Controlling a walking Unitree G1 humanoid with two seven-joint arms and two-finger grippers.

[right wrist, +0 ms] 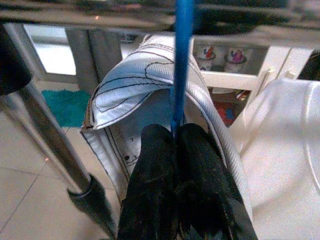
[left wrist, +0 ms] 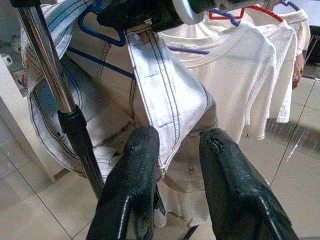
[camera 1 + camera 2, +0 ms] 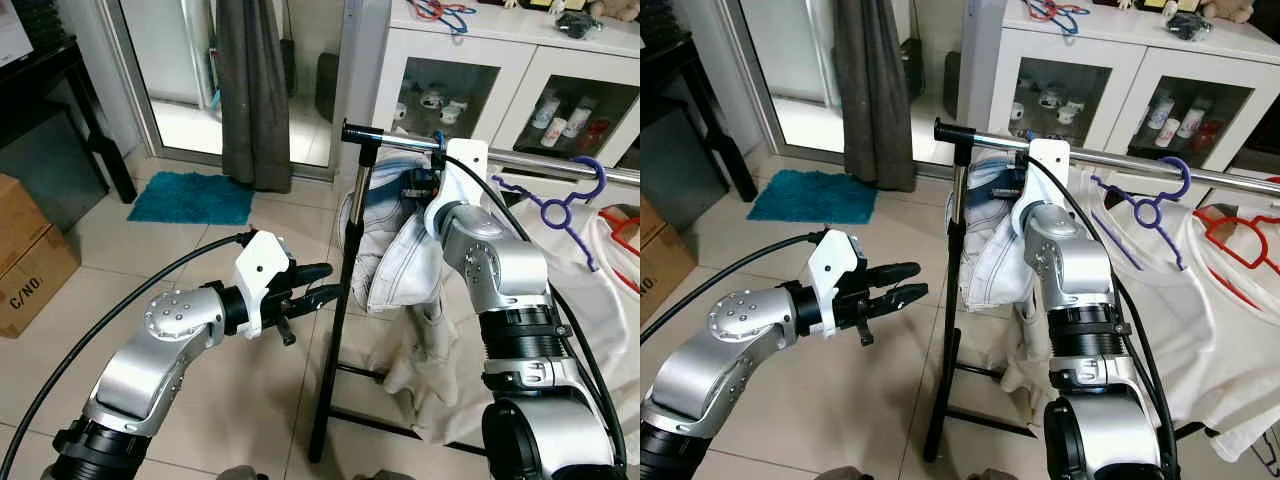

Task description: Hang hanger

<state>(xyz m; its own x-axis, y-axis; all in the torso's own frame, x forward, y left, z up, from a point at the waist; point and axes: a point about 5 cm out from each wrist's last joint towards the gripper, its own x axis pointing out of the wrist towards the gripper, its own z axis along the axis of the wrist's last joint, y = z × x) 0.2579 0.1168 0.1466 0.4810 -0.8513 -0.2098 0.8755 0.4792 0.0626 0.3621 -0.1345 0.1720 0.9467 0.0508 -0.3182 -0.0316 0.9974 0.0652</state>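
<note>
My right fingers (image 1: 175, 150) pinch the hanger (image 1: 181, 65) under the rail (image 3: 400, 140); the rack's pole (image 3: 340, 300) stands just beyond my left fingers (image 3: 315, 285).

home | tiled floor (image 3: 200, 290) | white glass-front cabinet (image 3: 500, 90) | clothes rack (image 3: 345, 300) | teal mat (image 3: 190, 197)

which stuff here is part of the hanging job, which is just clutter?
Job:
blue hanger, pinched by the right gripper
white garment on it
rack rail
left gripper, open, beside the rack pole

Clutter:
purple hanger
teal mat
cardboard box
cabinet
</note>
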